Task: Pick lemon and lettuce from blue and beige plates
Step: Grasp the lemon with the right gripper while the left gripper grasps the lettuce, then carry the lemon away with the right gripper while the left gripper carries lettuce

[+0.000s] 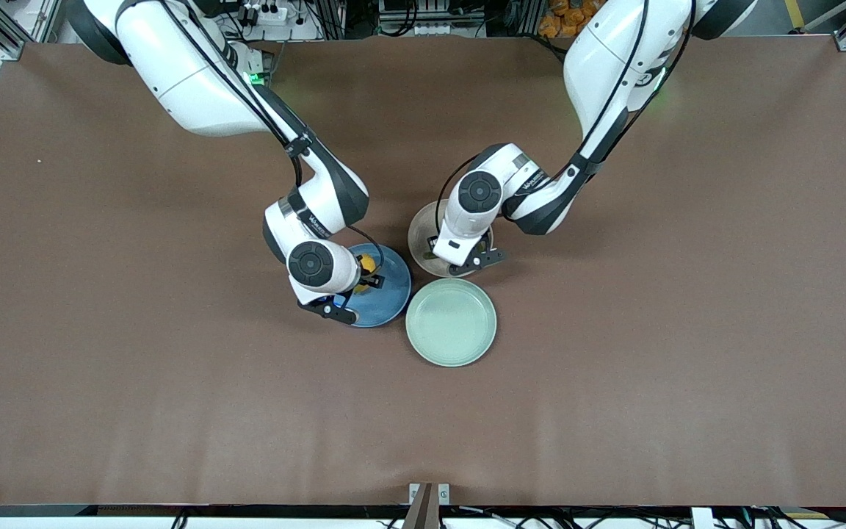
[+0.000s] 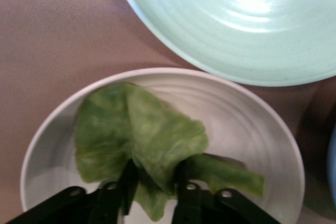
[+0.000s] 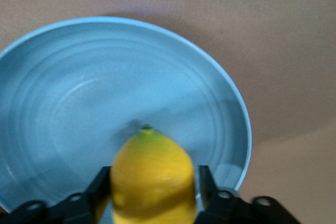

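Observation:
A yellow lemon point(image 3: 152, 169) sits between the fingers of my right gripper point(image 3: 152, 184) over the blue plate point(image 3: 63, 103), with both fingers still closing on it. In the front view the lemon point(image 1: 366, 264) shows just beside the right gripper point(image 1: 364, 278) above the blue plate point(image 1: 392, 301). My left gripper point(image 2: 155, 179) is down in the beige plate point(image 2: 252, 129), closing around the green lettuce leaf point(image 2: 147, 129). In the front view the left gripper point(image 1: 461, 257) covers most of the beige plate point(image 1: 418, 236) and hides the lettuce.
An empty pale green plate point(image 1: 451, 322) lies nearer the front camera, touching distance from both other plates; it also shows in the left wrist view point(image 2: 236, 24). Brown table mat point(image 1: 651, 330) extends all around.

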Available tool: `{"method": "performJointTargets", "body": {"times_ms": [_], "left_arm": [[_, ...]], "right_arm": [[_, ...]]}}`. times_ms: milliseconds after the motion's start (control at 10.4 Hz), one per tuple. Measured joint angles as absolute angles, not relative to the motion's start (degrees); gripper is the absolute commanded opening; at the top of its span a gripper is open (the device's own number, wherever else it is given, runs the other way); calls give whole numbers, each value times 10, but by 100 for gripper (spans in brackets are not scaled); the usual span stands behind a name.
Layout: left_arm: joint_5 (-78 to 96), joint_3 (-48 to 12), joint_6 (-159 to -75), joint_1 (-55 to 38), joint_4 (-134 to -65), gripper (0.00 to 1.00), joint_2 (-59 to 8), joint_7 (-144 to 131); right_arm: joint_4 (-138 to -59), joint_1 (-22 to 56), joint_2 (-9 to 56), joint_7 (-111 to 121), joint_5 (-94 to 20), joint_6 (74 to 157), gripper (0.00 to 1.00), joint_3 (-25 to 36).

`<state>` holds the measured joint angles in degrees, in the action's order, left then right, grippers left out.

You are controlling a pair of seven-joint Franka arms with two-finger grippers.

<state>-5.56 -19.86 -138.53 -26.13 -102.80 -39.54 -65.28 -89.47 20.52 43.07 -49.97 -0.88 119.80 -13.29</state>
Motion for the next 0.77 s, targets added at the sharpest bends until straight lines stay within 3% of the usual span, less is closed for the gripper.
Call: {"method": "performJointTargets", "body": {"times_ms": [96, 383, 766], "left_arm": [[-56, -198, -1386, -261, -1026, 0, -396, -653], [-56, -195, -1366, -259, -999, 0, -392, -677], [-57, -191, -1236, -229, -931, 0, -344, -683]], "right_arm": [[-894, 205, 430, -501, -9, 1198, 0, -133], [-879, 193, 424, -499, -8, 1196, 0, -130], [-856, 96, 366, -317, -6, 1085, 0, -127]]}}
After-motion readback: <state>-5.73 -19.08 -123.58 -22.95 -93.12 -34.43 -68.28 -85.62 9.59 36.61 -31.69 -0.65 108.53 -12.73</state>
